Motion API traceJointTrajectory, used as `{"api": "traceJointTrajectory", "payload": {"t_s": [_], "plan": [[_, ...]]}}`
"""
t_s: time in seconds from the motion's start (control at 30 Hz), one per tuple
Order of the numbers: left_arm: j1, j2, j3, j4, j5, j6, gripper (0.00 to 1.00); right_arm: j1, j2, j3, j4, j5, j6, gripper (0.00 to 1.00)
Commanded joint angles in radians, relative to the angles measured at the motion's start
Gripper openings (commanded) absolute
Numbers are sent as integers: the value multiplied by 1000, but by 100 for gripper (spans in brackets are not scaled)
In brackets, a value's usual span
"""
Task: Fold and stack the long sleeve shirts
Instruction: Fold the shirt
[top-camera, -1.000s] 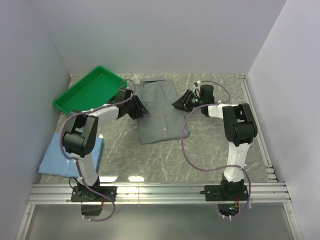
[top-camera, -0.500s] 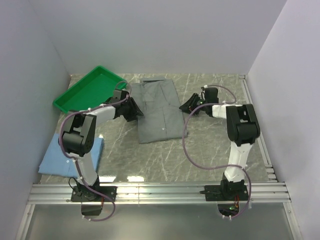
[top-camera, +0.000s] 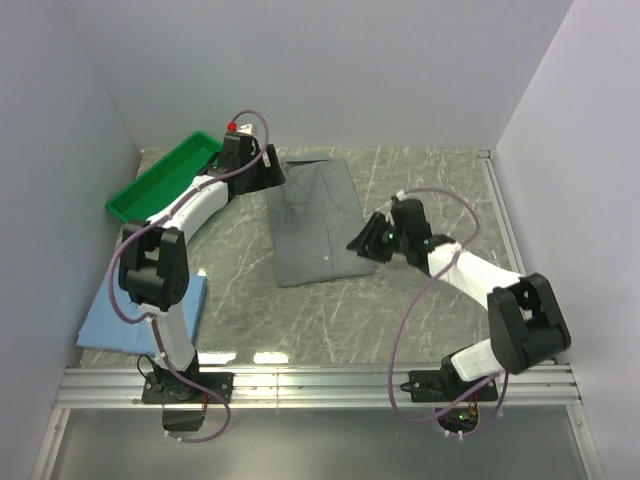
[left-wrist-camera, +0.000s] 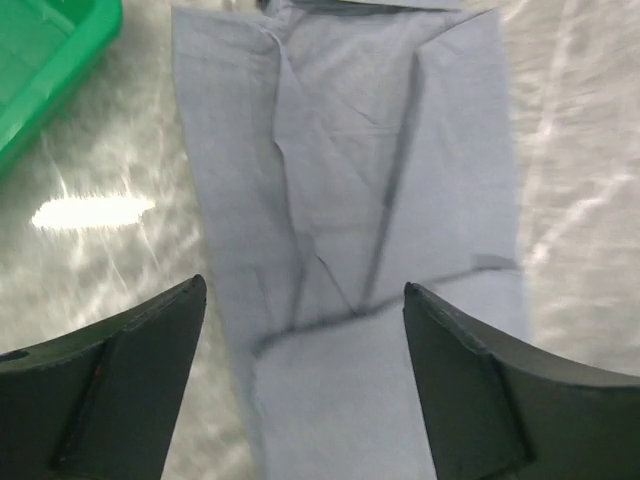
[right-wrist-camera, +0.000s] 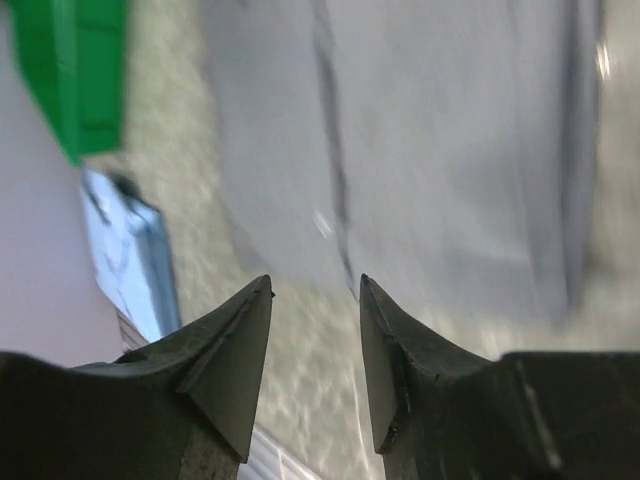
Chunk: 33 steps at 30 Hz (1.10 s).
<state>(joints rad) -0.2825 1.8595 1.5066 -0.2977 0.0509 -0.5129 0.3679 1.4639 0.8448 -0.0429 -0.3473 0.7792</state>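
Observation:
The grey shirt (top-camera: 315, 225) lies folded into a long rectangle in the middle of the table, collar end at the far side. My left gripper (top-camera: 272, 172) is open and empty and hovers over the shirt's far left corner; in the left wrist view the gripper (left-wrist-camera: 304, 285) has the grey shirt (left-wrist-camera: 350, 180) spread below its wide-apart fingers. My right gripper (top-camera: 360, 243) is open and empty by the shirt's near right edge. In the right wrist view the gripper (right-wrist-camera: 316, 280) points at the grey shirt (right-wrist-camera: 450, 150). The light blue shirt (top-camera: 140, 310) lies folded at the near left.
A green plastic tray (top-camera: 160, 180) stands at the far left, just beside the left arm, and shows in the left wrist view (left-wrist-camera: 40, 60). The blue shirt (right-wrist-camera: 130, 260) and the tray (right-wrist-camera: 80, 60) show in the right wrist view. Metal rails run along the near and right table edges.
My left gripper has risen from the shirt's left edge and moved to its far left corner. My right arm has swung from the shirt's far right side to its near right edge.

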Motion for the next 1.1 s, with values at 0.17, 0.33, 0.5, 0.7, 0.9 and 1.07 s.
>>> {"api": "traceJointTrajectory", "payload": {"t_s": [0.17,0.33,0.5,0.7,0.9,1.07], "plan": [[-55,216,112,-14,-48,180,78,46,-250,-245,-28,208,219,54],[-80,322,136,-41,-109,183,70,45,-261,-352,40,154,290,54],[-92,314,58,-32,-126,137,68,45,-211,-404,167,151,371,54],[-95,248,-72,-47,-108,-14,66,28,-71,-395,265,154,394,54],[-101,132,-278,-64,-30,-234,64,-73,35,-354,318,133,359,53],[-194,-26,-500,-5,81,-404,63,-175,200,-175,214,36,169,50]]}}
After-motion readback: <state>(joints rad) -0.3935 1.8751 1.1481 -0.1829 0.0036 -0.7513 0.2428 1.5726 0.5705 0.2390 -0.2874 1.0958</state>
